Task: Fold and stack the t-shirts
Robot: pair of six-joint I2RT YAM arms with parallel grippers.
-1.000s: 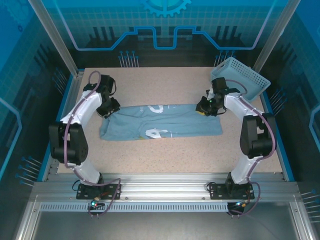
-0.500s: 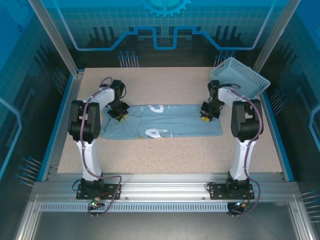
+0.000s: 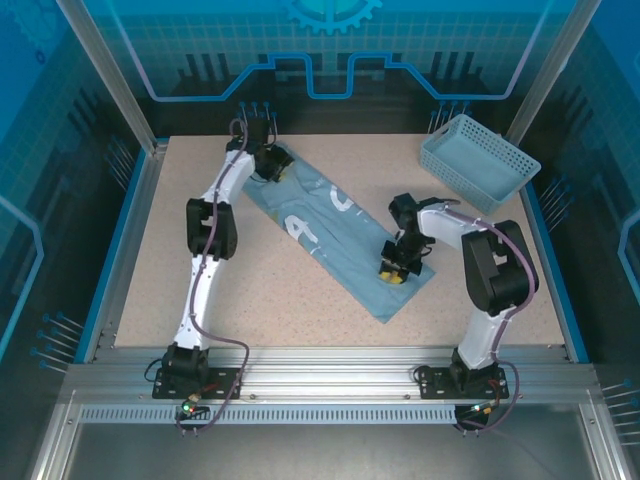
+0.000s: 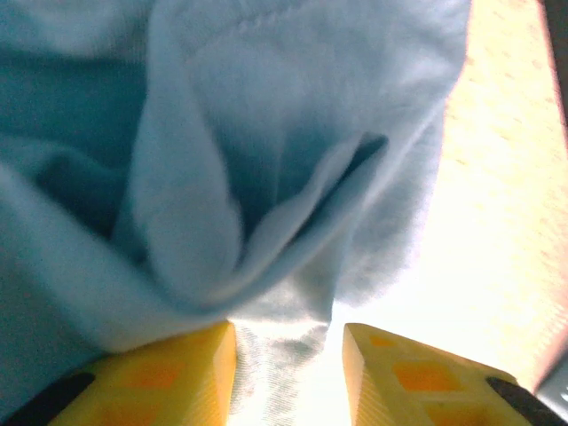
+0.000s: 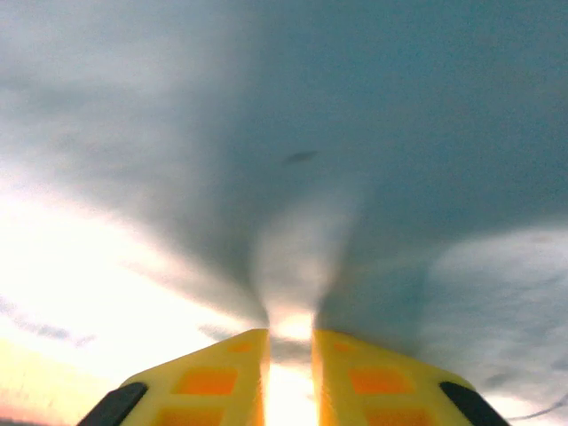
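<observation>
T-shirt (image 3: 320,225): diagonal, worktop (image 3: 300,310) far edge to near-right.
L gripper (image 3: 270,166): fingers apart, opening, cloth not pinched.
R gripper (image 3: 394,272): clamped on shirt's near end.
Lattice basket (image 3: 478,163): far-right corner.

T-shirt (image 3: 335,235) swung from level to diagonal; left end effector (image 3: 272,168) moved far, right end effector (image 3: 395,272) nearer.

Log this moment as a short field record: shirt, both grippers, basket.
t-shirt: one long narrow strip, lying diagonally on the table, far left to near right, white print facing up
left gripper: partly open and opening at the shirt's far end
right gripper: fingers nearly together, pinching cloth close to the shirt's near end
basket: far right corner, apart from the shirt
</observation>
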